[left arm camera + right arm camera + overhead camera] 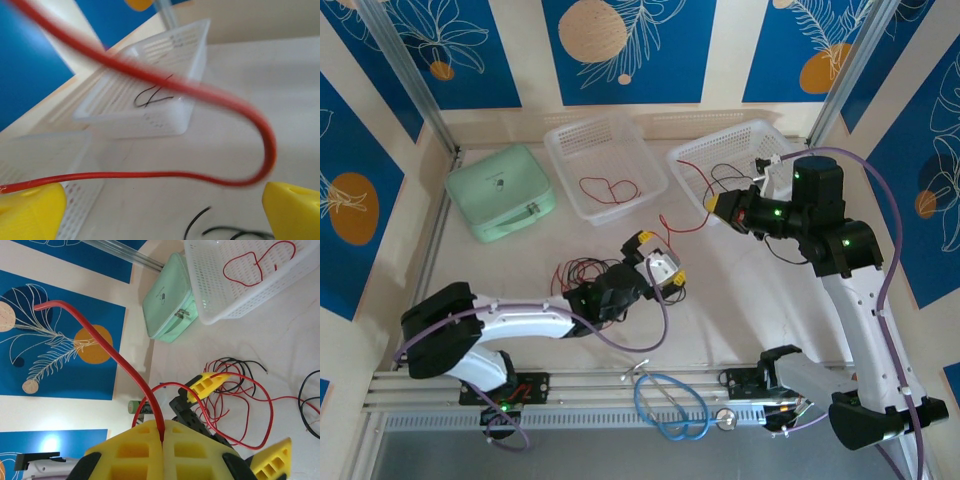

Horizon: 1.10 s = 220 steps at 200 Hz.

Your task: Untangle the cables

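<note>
The cables [582,272] are lying mostly in a small red-and-black tangle on the counter [740,300], near its middle and just to the left of the left tool [660,258]. The right tool [717,207] is reaching in from the far right. Its yellow fingers [135,450] are pressed together and pinching a red cable [125,366]. Seen from the right wrist, that cable is rising out from between the fingers in a stiff curve, while another stretch of red is looping down towards the counter and around the other arm's fingers.

The left tool is standing spread wide and gripping nothing. In the left wrist view the red cable is sweeping in one big bend across the gap between its two yellow fingers. It is passing right over the left-hand finger, though I cannot tell whether it is touching. A few black strands are showing on the counter just beyond.

Two white baskets are sitting at the far side. The left basket [585,140] is holding a red wire loop [608,188]. The right basket [720,145], close beside the right tool, is holding only black wire [720,180]. A mint-green case [500,190] is resting to the left of the baskets. A blue cable loop [670,405] is lying at the near edge between the two arm bases, well apart from the tangle.
</note>
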{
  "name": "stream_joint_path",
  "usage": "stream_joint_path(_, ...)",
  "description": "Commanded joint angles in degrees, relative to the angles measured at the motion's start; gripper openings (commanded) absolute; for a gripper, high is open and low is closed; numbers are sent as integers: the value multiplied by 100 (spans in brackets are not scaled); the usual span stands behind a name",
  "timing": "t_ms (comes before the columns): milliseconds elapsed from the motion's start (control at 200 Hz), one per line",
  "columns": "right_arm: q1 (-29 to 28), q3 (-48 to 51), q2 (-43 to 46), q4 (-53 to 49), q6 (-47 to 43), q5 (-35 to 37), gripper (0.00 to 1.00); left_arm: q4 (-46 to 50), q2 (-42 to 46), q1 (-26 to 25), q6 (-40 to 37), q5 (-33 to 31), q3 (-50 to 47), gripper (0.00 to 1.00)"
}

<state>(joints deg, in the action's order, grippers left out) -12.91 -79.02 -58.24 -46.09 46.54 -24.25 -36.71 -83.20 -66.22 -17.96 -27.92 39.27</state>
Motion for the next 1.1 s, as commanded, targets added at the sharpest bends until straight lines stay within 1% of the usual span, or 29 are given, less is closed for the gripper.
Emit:
stream_joint_path(0,33,13,10,168,36,-68,0,193,543,-244,-130,-620,-434,100)
stream_joint_path(155,31,136,-21,310,100,-116,0,565,1318,-392,335,-405,-785,100)
stream_joint_path(320,28,194,-30,371,144,-142,0,821,1874,-403,290,-270,-814,100)
stream_joint_path(435,20,236,-37,431,182,-190,0,1195,1961,-401,257,131,-572,100)
stream_joint_path(535,-24,256,-41,515,243,-204,0,1309,1818,-406,307,585,-283,100)
stream_joint_path(650,-71,160,-209,714,306,-181,0,1035,1624,-403,414,647,-122,100)
stream_joint_path(780,-171,-208,-767,976,246,-15,0,1061,1629,-405,609,443,-68,100)
stream_joint_path(885,-320,-707,-1447,1214,-5,350,0,1308,1857,-405,829,268,-151,100)
stream_joint_path(970,-421,-1101,-2049,1449,-216,680,0,1722,2124,-409,999,83,-232,100)
stream_joint_path(1095,-506,-1844,-3096,1665,-403,786,0,2557,2530,-410,1270,-239,-244,100)
